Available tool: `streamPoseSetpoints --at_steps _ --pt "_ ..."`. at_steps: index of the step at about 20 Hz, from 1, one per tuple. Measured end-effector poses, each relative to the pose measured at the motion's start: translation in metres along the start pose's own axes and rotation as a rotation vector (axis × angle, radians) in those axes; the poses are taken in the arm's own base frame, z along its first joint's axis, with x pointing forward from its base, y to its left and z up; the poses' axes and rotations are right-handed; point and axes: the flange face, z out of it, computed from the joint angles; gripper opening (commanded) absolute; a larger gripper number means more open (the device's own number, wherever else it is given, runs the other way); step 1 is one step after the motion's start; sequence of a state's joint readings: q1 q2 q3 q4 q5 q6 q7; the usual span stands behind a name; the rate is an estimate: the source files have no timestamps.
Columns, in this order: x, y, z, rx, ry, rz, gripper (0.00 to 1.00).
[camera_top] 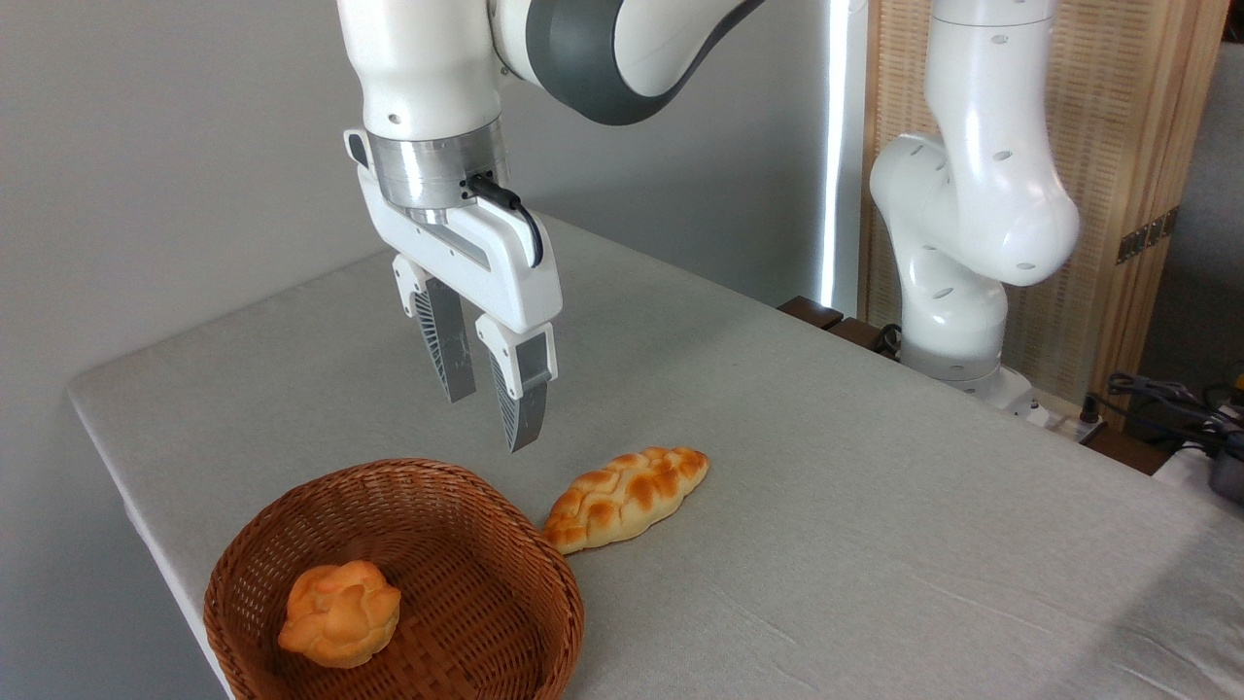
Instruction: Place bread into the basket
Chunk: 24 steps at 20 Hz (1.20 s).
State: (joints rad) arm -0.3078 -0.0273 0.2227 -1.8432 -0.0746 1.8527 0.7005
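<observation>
Nowhere readable writing; bread (626,496) beside basket (544,569), tool (494,420) empty above.

A robot test setup in a lab-like room is indicated, staged rather than lived in. A white Franka arm (972,194) is seen bolted at the far edge of a tabletop (826,437) covered in plain grey cloth. Bare grey walls are seen behind, and a light wooden slatted panel (1118,146) is placed at the right. Loose cables and a power strip (1157,408) are left trailing at the right edge. Glossy, toy-like bread (627,496) and a wicker basket (544,583) are laid out as props.
</observation>
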Motion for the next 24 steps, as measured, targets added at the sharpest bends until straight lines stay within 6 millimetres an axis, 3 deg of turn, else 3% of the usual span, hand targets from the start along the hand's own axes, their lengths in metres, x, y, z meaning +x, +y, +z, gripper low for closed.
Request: streamPoseSetpoints --at_steps 16,24 --pt "-0.001 0.000 -0.006 0.002 0.016 -0.003 1.00" --pt "-0.002 -0.007 -0.022 0.019 0.045 -0.016 1.00"
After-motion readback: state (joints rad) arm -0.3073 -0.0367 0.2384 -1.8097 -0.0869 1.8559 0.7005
